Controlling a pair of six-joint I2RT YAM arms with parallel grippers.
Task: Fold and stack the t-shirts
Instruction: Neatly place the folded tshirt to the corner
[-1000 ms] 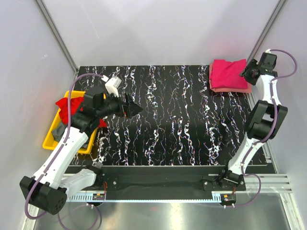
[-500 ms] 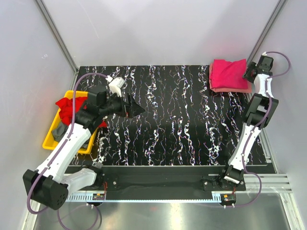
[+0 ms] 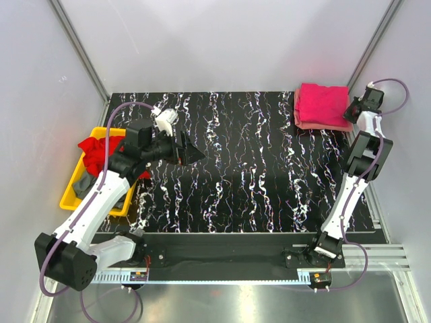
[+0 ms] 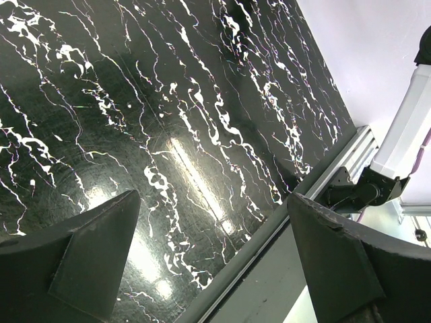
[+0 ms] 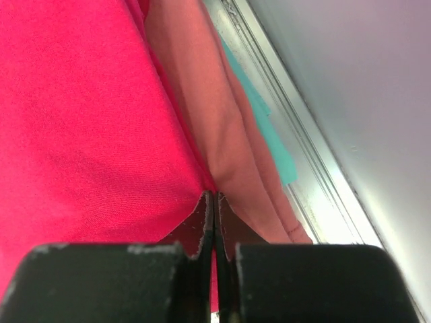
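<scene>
T-shirts (image 3: 322,104) lie stacked on black marbled table (image 3: 256,168).

The white left arm (image 3: 94,202) rises from its base with a bent elbow, and its black two-finger left gripper (image 3: 192,154) points rightward, fingers spread wide. The white right arm (image 3: 350,195) stretches toward the far edge; its black right gripper (image 5: 214,202) has its fingertips pressed together.

Open tabletop (image 3: 256,168) between bin (image 3: 67,197), folded t-shirts (image 3: 322,104)
</scene>
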